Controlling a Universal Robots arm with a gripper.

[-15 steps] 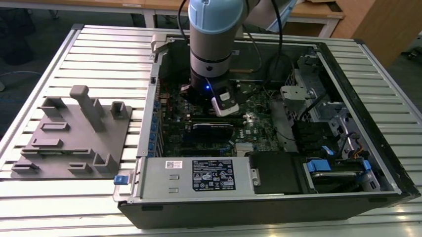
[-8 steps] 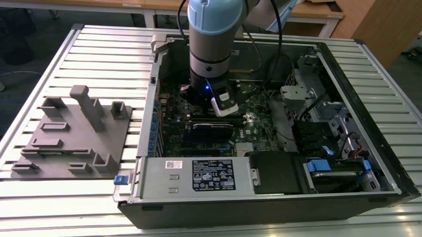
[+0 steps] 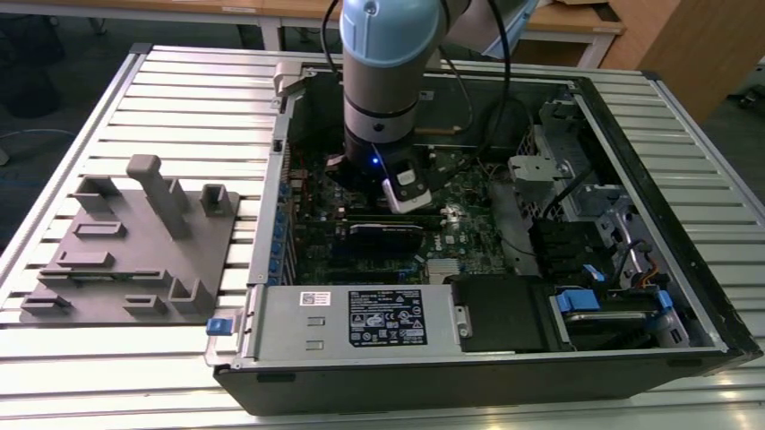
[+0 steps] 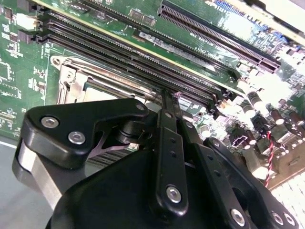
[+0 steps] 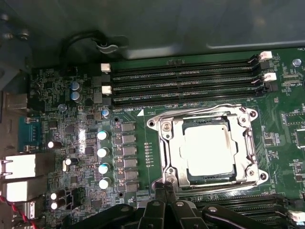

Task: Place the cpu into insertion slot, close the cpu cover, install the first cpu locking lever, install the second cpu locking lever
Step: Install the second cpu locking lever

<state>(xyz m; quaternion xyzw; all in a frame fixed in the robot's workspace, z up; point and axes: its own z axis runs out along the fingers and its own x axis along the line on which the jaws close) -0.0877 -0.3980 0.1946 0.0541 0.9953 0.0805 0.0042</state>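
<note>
In the first wrist view the cpu (image 5: 208, 148), a dull silver square, lies in the insertion slot (image 5: 163, 143). The silver cpu cover (image 5: 244, 143) lies flat around it, framing its top. A thin wire locking lever (image 5: 195, 110) runs along the side facing the memory slots. My gripper (image 5: 165, 187) is shut with nothing between its fingers, its tips just off the socket's corner. In the second wrist view the black fingers (image 4: 167, 124) meet at the gripper (image 4: 167, 95) beside the insertion slot (image 4: 66, 71). In the exterior view the arm (image 3: 380, 90) reaches down into the computer case (image 3: 687, 296).
Long black memory slots (image 5: 186, 76) run beside the socket, with capacitors (image 5: 102, 152) and rear ports (image 5: 21, 167) on another side. A power supply box (image 3: 358, 318) and a drive cage (image 3: 597, 224) crowd the case. A grey fixture plate (image 3: 132, 242) sits on the slatted table (image 3: 179, 90).
</note>
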